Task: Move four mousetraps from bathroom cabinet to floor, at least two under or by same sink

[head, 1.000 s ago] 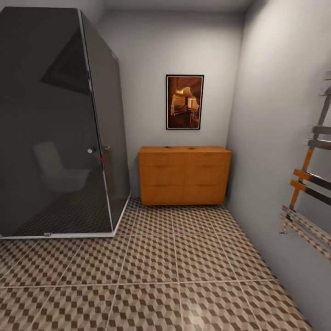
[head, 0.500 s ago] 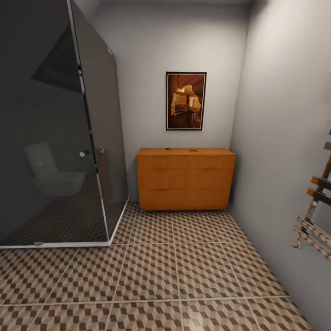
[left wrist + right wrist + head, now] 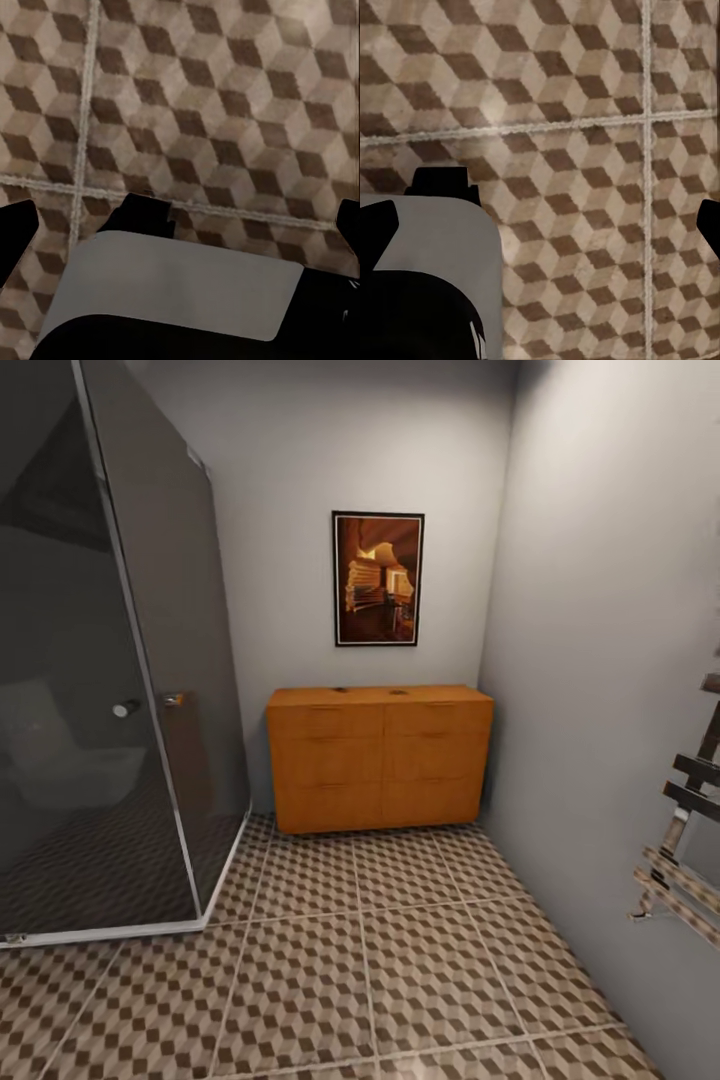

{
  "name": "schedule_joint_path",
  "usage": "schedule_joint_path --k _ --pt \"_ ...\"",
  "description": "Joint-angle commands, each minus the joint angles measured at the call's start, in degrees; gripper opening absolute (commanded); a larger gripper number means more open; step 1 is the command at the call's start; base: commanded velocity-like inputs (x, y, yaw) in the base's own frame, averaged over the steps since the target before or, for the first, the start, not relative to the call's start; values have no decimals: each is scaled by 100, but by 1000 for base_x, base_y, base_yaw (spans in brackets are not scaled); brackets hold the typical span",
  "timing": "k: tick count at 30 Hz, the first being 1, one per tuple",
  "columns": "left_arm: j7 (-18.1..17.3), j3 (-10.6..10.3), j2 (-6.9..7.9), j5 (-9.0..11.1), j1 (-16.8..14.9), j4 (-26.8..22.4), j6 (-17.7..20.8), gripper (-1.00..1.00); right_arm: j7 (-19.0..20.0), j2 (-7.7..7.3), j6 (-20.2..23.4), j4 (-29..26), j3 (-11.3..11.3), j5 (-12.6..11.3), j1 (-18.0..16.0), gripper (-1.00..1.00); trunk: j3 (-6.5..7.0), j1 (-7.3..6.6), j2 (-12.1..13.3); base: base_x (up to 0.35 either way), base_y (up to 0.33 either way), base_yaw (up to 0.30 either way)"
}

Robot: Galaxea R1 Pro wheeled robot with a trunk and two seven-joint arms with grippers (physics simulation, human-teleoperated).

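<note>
Cabinet (image 3: 380,758) closer than before, top items indistinct; each claw (image 3: 180,225) (image 3: 540,217) spread, empty, over bathroom floor (image 3: 400,960).

Cabinet (image 3: 380,758): orange-brown wood, smooth satin finish, faint sheen on top. Bathroom floor (image 3: 400,950): tiles w/ printed brown/beige/white cube pattern, pale grout, mostly matt, soft gloss in spots. Shower enclosure (image 3: 100,690), left: dark tinted glass, glossy & reflective, w/ bright metal frame strips & chrome-look knob (image 3: 126,708). Walls (image 3: 590,640): plain grey, matt. Framed picture (image 3: 378,579): thin dark frame, glossy print. Towel rail (image 3: 685,830), right: shiny metal bars.
</note>
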Motion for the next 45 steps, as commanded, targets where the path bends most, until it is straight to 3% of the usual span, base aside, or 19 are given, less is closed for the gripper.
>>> schedule_joint_path --k 1,45 --pt "15 27 -2 -8 -3 3 -20 100 -22 1 -21 18 19 25 -8 100 -4 3 -2 322 0 -231" --pt "15 45 5 33 -3 3 -38 100 -23 1 25 18 18 26 -8 100 6 3 -2 322 0 -23"
